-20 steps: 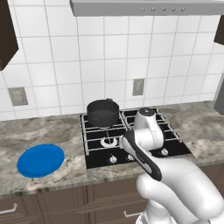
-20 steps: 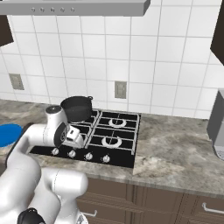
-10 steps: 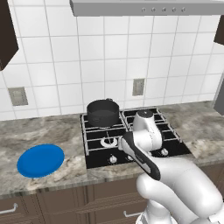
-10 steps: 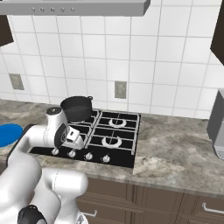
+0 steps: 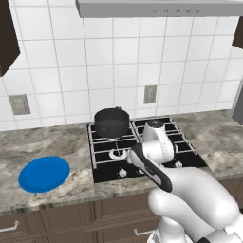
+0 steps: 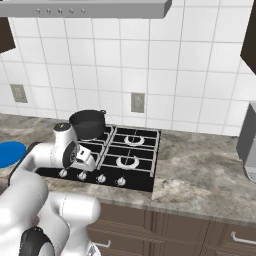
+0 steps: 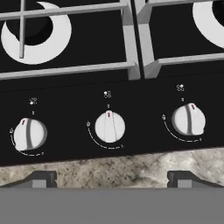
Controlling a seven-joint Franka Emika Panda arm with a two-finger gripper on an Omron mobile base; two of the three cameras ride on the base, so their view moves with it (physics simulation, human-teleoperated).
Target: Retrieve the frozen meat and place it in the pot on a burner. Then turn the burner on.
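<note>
Arm (image 5: pixel 156 156) bent fwd & down over front edge of cooktop (image 6: pixel 145 172), hand aimed at knob row. Gripper (image 7: pixel 109 177) released, jaws wide apart, dark tips low in hand view over counter edge, straddling middle knob (image 7: pixel 109 127) w/o touching it. Three white knobs in hand view, red marks near top. Pot (image 5: pixel 112 122) dark grey, wider than tall, sits on back-left burner, small side handles. Front-left burner (image 7: pixel 37 33) silver-white ring under grate, bare. Blue plate (image 5: pixel 44 173) on counter, well left of cooktop.
</note>
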